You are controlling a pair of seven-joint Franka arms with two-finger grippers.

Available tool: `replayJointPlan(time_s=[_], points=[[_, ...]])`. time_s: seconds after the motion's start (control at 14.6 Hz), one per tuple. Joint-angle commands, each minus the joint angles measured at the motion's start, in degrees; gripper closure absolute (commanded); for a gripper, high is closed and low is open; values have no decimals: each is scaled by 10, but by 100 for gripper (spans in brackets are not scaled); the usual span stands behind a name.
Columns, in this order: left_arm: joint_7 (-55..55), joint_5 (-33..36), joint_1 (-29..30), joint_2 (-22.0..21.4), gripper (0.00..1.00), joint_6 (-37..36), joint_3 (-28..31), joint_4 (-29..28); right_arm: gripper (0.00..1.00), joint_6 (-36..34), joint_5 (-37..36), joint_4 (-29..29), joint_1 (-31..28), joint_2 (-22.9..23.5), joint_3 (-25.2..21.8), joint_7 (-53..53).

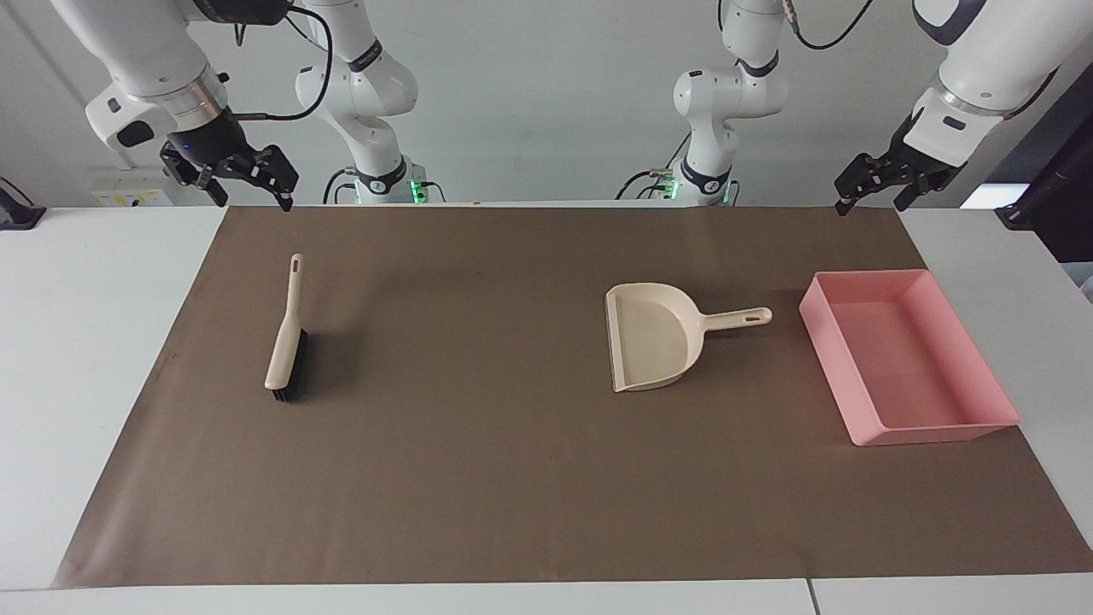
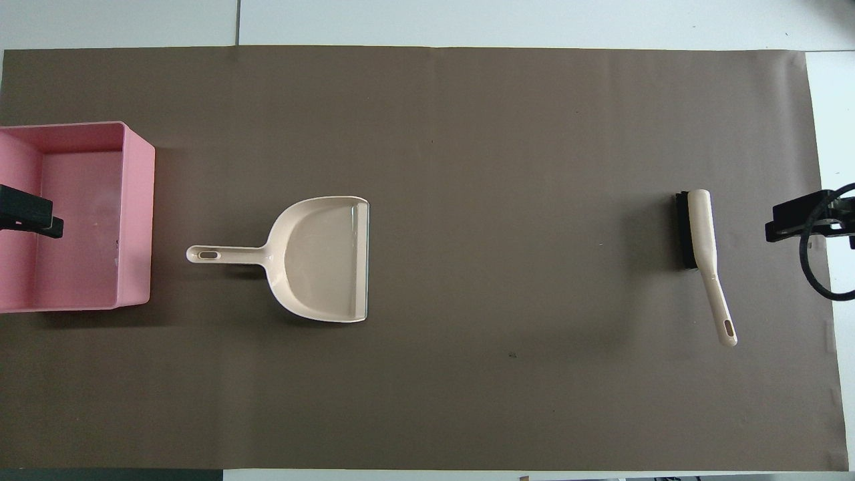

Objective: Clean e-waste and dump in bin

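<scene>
The pink bin (image 1: 824, 335) stands at the left arm's end of the brown mat, and also shows in the overhead view (image 2: 139, 214). No e-waste shows on the mat. A tiny dark speck (image 2: 117, 242) lies inside the bin by its wall toward the dustpan; I cannot tell what it is. My left gripper (image 1: 869, 205) hangs open and empty, high over the mat's edge by the bin, and its tip shows in the overhead view (image 2: 30, 215). My right gripper (image 1: 254, 201) hangs open and empty, high over the mat's edge near the brush, and shows in the overhead view (image 2: 798, 222).
A beige dustpan (image 1: 653, 337) lies beside the bin, its handle toward the bin; it looks empty in the overhead view (image 2: 320, 257). A beige hand brush with black bristles (image 1: 284, 337) lies at the right arm's end, also in the overhead view (image 2: 701, 230).
</scene>
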Motion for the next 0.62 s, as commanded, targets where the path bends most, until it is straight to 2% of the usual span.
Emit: replayJointPlan(time_s=[0.0, 0.21, 0.55], points=[[23, -10, 14, 11, 1, -21, 4, 17, 0, 14, 10, -17, -1, -11, 0, -9], [28, -10, 13, -25, 2, 42, 4, -50, 0, 26, -13, -17, 2, -11, 1, -12], [39, -10, 17, -26, 2, 47, 4, -54, 0, 27, -36, -17, 2, -11, 3, -20]])
